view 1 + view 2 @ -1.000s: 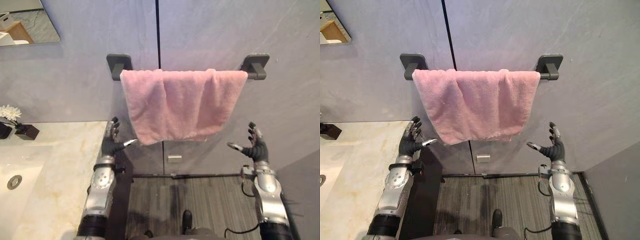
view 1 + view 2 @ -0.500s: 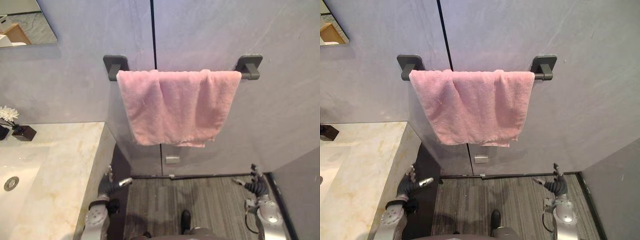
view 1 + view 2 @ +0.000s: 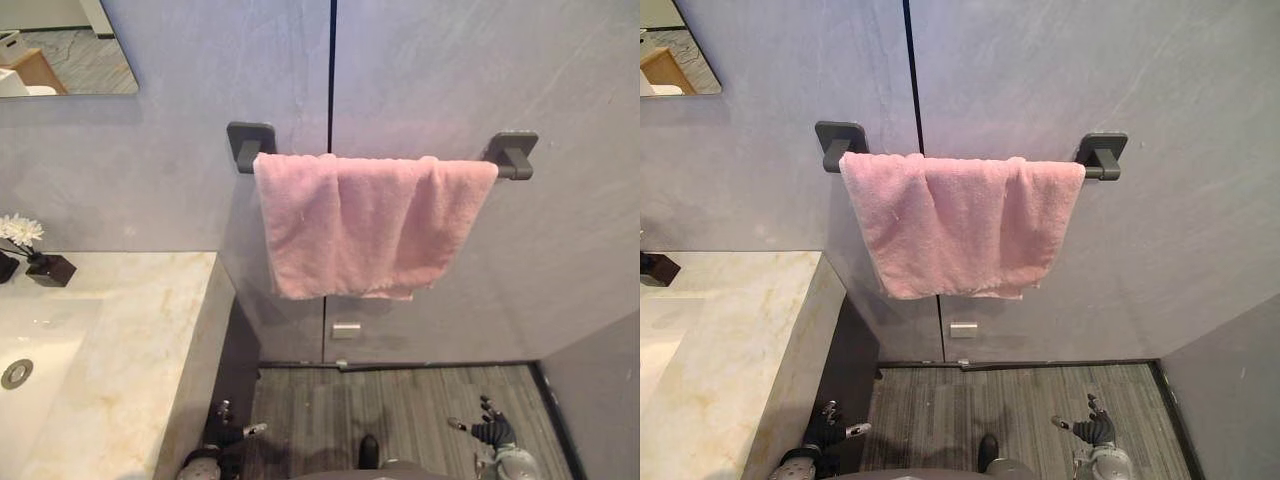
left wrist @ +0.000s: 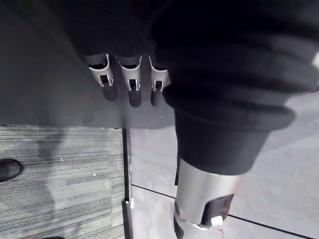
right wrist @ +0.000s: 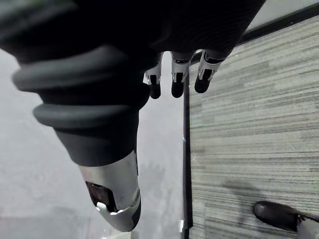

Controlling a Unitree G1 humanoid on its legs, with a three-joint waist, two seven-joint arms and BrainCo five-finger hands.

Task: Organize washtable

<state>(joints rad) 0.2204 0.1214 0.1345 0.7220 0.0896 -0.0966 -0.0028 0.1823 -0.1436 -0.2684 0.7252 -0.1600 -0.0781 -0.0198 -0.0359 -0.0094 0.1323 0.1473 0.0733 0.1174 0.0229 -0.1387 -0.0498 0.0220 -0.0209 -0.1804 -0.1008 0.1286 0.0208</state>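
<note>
A pink towel (image 3: pixel 362 222) hangs folded over a dark rail (image 3: pixel 510 160) on the grey wall, its left side hanging a little lower than its right. My left hand (image 3: pixel 224 437) is low down beside the counter's dark side, far below the towel, open and holding nothing. My right hand (image 3: pixel 489 432) is just as low on the other side, over the striped floor, also open and empty. The left wrist view has the left hand's fingers (image 4: pixel 130 79) straight against the dark cabinet side. Straight too are the right hand's fingers (image 5: pixel 175 79) in the right wrist view.
A marble washtable (image 3: pixel 120 350) with a sunken sink (image 3: pixel 20 372) stands at the left. White flowers in a black vase (image 3: pixel 45 266) sit at its back edge. A mirror (image 3: pixel 60 50) hangs above it. A small metal plate (image 3: pixel 347 329) sits low on the wall.
Both arms have dropped from either side of the towel down to near the floor. The camera has shifted slightly. The towel hangs as before.
</note>
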